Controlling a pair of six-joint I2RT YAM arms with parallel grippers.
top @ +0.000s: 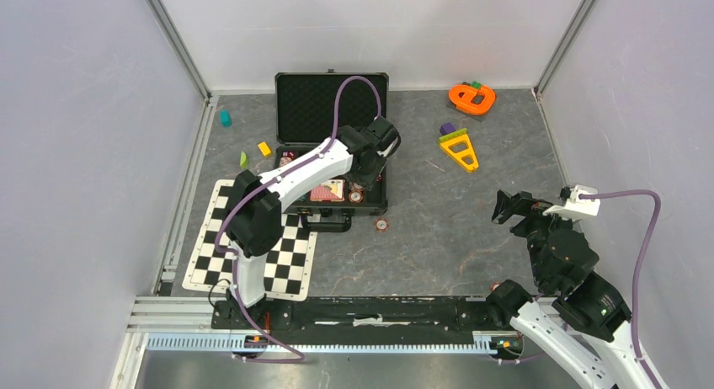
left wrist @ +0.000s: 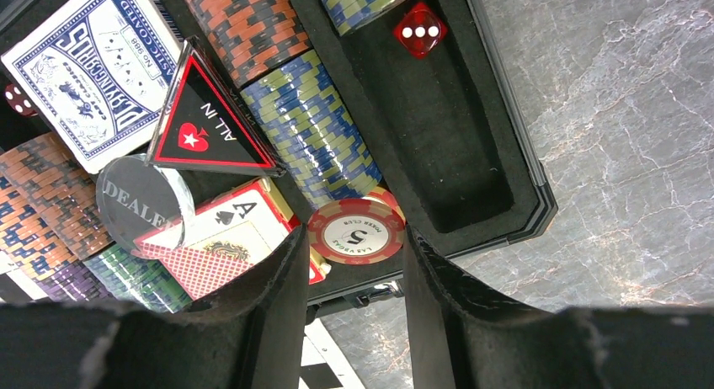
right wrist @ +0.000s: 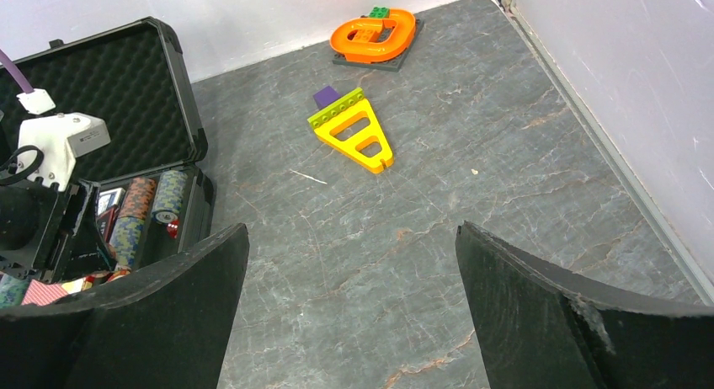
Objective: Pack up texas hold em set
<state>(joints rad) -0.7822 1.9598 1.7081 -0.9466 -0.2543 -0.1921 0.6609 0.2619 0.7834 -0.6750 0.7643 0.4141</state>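
Seen from above, the black briefcase (top: 290, 111) lies open at the back of the grey surface (top: 471, 246) with its lid upright. The left arm bends over it, and the left pincer (top: 357, 193) is at the tray's near right corner. This view takes in the checkered mat (top: 210, 254) at the near left and a loose chip (top: 381, 225) on the surface just in front of the case. It also shows three small blocks left of the case: teal block (top: 225, 118), yellow block (top: 264, 148), green block (top: 244, 159).

The left wrist view gives the detail the overhead cannot. The left pincer is closed on a red-white chip (left wrist: 355, 229), with the rim against both fingers, at the tray's near edge. With another just behind it, that makes three loose red-white chips in all.

In the foam are:
- two card decks, a blue-backed deck (left wrist: 93, 69) and an ace-of-spades deck (left wrist: 221, 237)
- two red dice, one die (left wrist: 419, 31) in the long right-hand slot and an edge die (left wrist: 17, 98) cut off at the left
- one black "ALL IN" triangle (left wrist: 202, 124)
- one clear dealer button (left wrist: 135, 199)
- chip stacks (left wrist: 311, 128) on edge in orange, blue, purple and green (I cannot count the rows surely)

The right wrist view shows the right pincer (right wrist: 352, 237) with its jaws spread wide and nothing between them, over bare surface well apart from the case. It also shows two toys, an orange toy (right wrist: 375, 35) by the back wall and a yellow triangular toy (right wrist: 354, 136) nearer. Only one die shows from here.
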